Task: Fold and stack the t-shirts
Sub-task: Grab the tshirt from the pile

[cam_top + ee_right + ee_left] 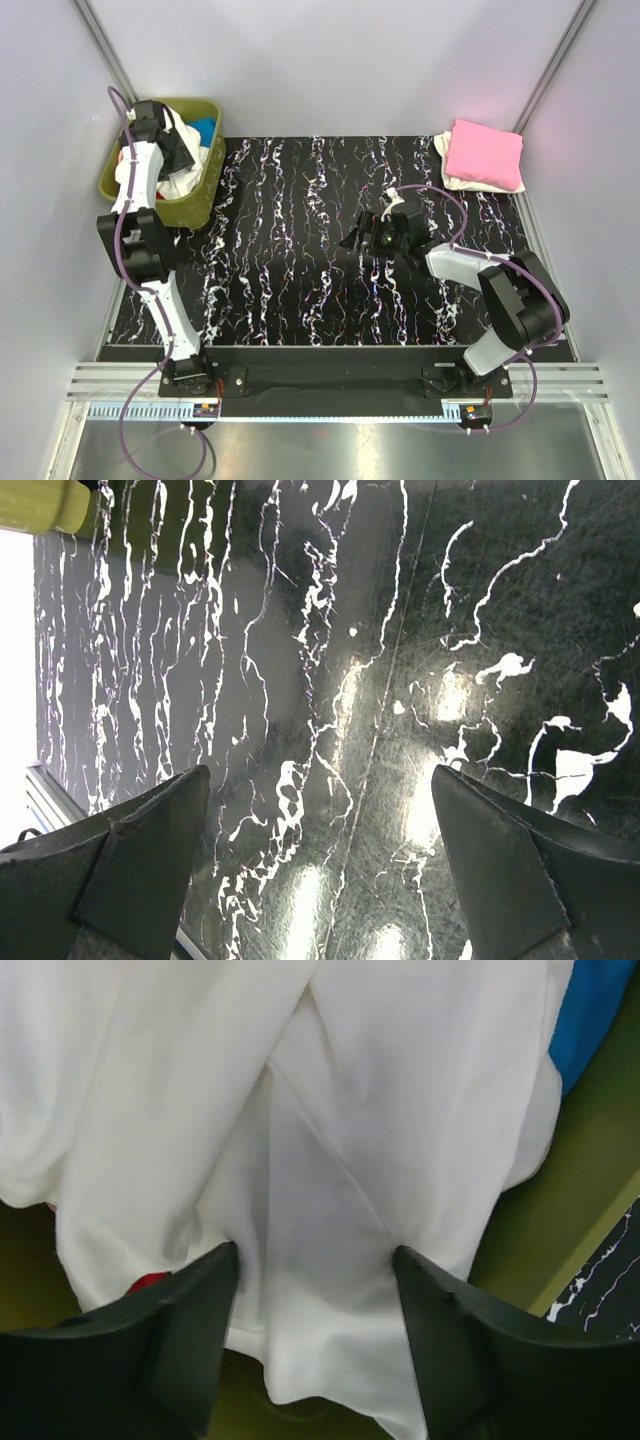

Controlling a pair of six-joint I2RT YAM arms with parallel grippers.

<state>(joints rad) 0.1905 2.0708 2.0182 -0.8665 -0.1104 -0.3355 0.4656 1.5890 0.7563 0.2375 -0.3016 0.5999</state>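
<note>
We've got the left gripper (316,1252) in the basket (197,207) at the table's (300,290) far-left corner, fingers (195,1310) part-spread astride a white t-shirt (330,1110) fold. The right gripper (320,775) gapes wide over mid-table, holding nothing.

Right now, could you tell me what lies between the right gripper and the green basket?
Only bare black marbled mat between the right gripper and the basket, seen in the top view.
</note>
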